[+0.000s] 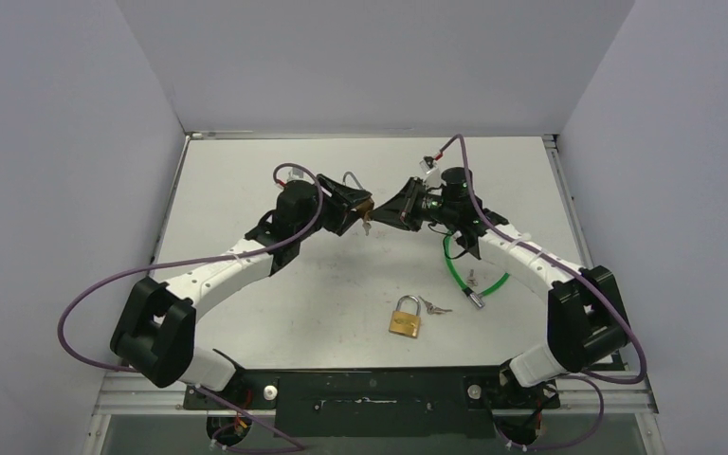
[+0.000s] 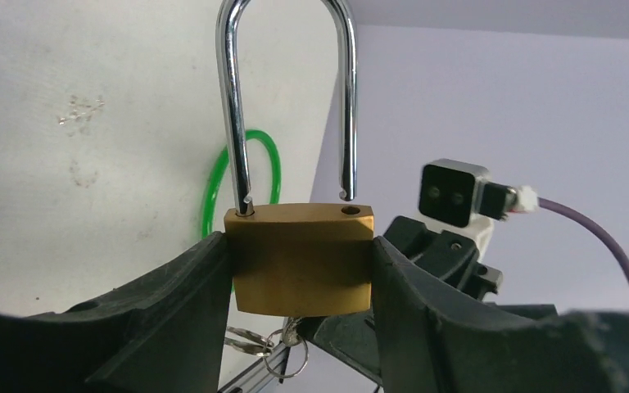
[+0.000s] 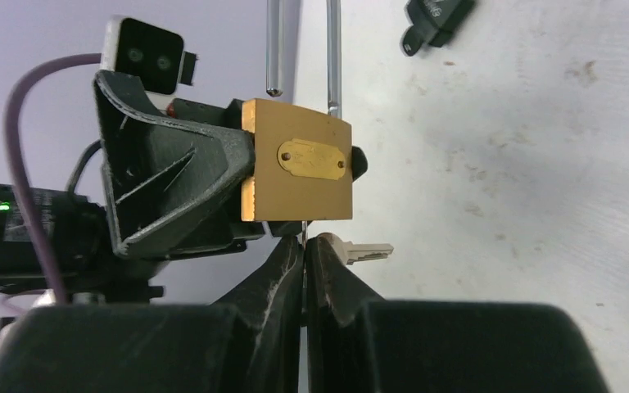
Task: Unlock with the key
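The left jaws pinch a small, gold-coloured brass padlock (image 2: 299, 262) by its two flat sides. They hold it up in the air, above the white tabletop (image 1: 322, 303). The jaws are spread just as wide as the padlock's body and press on it from both sides.

The padlock's shiny silver metal shackle (image 2: 348, 98) sticks out away from the jaws. One leg of the shackle sits in the body. The tip of the other leg has popped out and sits just above its hole, so the padlock is open.

The right jaws are pressed together right under the padlock. They pinch a thin silver key (image 3: 304, 232). The key goes straight from the jaw tips into the bottom of the padlock. A spare silver key (image 3: 366, 250) pokes out sideways just beside the right jaws, below the padlock.

A second brass padlock (image 1: 404, 320) lies flat on the tabletop, nearer to the arm bases than the held padlock. Small keys (image 1: 436, 308) lie touching it. A green cable loop (image 1: 451, 265) lies to the right of the held padlock, also nearer to the bases.
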`<state>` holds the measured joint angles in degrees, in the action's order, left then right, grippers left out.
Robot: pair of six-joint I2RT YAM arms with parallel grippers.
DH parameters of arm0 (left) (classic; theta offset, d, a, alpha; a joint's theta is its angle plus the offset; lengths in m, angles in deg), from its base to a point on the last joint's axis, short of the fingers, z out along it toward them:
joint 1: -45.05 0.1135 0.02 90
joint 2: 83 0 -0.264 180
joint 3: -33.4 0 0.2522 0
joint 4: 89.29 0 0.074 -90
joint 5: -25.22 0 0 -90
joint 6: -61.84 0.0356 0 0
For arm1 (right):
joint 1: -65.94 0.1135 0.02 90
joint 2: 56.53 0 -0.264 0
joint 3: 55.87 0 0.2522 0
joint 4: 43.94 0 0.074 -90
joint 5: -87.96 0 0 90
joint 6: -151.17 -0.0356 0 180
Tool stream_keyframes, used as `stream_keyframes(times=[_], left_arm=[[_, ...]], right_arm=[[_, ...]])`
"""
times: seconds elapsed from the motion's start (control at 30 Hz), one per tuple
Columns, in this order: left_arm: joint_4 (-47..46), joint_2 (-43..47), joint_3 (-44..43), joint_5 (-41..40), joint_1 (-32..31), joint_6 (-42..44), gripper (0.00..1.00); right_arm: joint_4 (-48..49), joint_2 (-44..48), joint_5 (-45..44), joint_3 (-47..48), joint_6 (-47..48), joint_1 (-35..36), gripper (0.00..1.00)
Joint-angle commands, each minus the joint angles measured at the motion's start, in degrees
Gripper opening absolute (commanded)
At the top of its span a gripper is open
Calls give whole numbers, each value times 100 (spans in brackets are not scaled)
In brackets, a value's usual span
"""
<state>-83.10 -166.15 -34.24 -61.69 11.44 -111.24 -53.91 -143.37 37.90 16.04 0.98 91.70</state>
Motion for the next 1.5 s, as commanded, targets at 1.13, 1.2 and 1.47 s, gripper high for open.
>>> stream_keyframes(times=[1.13, 1.2, 1.47], left_arm=[[-836, 1025, -623, 2307, -146, 5980, 0], [-979, 1029, -566, 2354, -146, 5888, 0], [-1153, 995, -543, 2690, -146, 5666, 0]], right_arm=[[-712, 1378, 280, 888, 2293, -730, 79], [-721, 1274, 340, 942, 2205, -729, 73], [-666, 1148, 185, 820, 2149, -721, 44]])
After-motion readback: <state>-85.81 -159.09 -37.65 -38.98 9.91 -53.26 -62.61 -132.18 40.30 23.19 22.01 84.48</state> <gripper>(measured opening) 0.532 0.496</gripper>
